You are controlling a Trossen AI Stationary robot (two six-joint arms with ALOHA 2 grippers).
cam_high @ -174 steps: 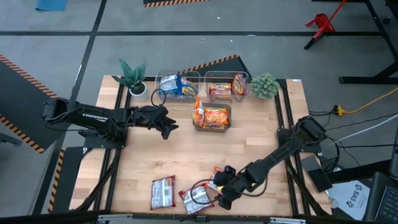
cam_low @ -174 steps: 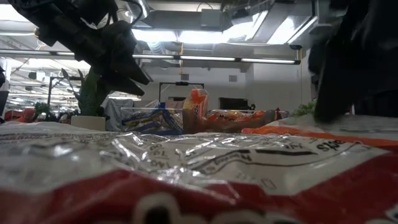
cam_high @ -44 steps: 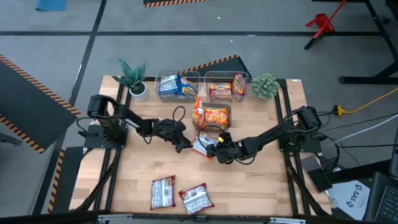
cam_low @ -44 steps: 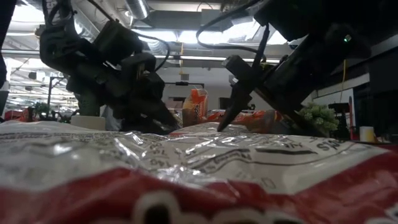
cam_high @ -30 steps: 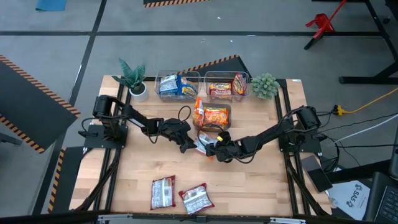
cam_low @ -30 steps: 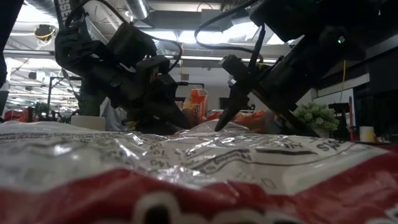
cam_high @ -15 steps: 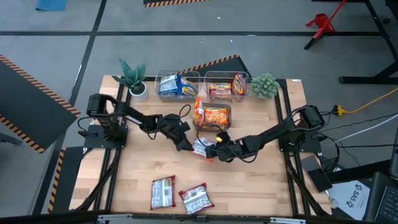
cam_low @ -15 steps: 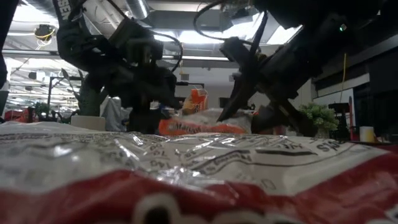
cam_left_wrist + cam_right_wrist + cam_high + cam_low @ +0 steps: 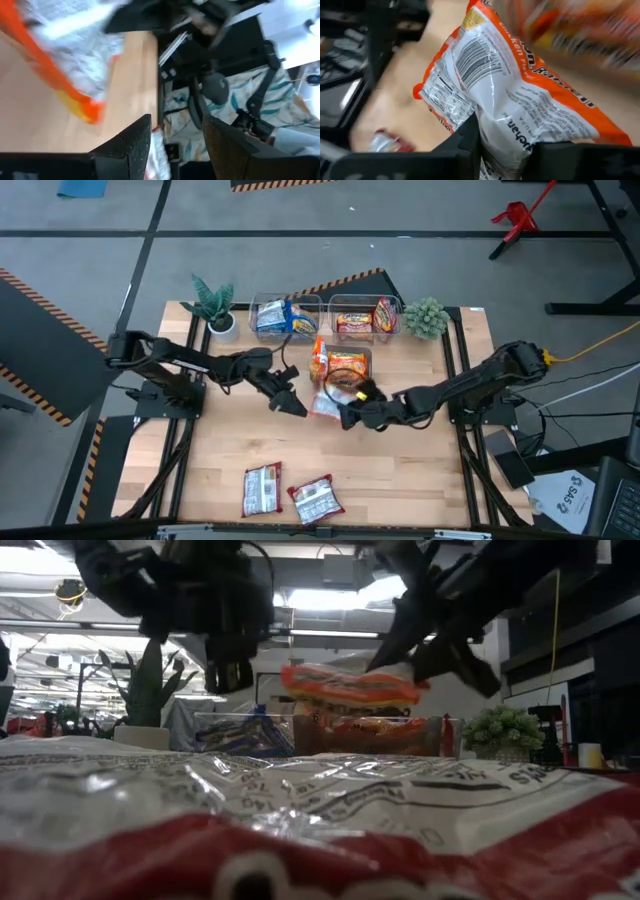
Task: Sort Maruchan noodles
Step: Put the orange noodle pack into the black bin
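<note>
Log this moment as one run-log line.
right gripper: shut on orange noodle packet, lifted off the table | left gripper: open beside it | two red-white packets: unsorted, front edge

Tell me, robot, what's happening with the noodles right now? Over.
Right gripper shut on orange packet, lifted off the table. Left gripper open beside it. Bin close behind.

Even overhead light, glaring ceiling tubes [image 9: 300,633] (low view), motion-blurred wrist views, defocused foreground packet [image 9: 300,830].

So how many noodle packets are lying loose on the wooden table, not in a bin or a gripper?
2: a brownish-white crinkly packet and a red-white crinkly packet, side by side near the table's front edge. More may be hidden under the arms.
</note>
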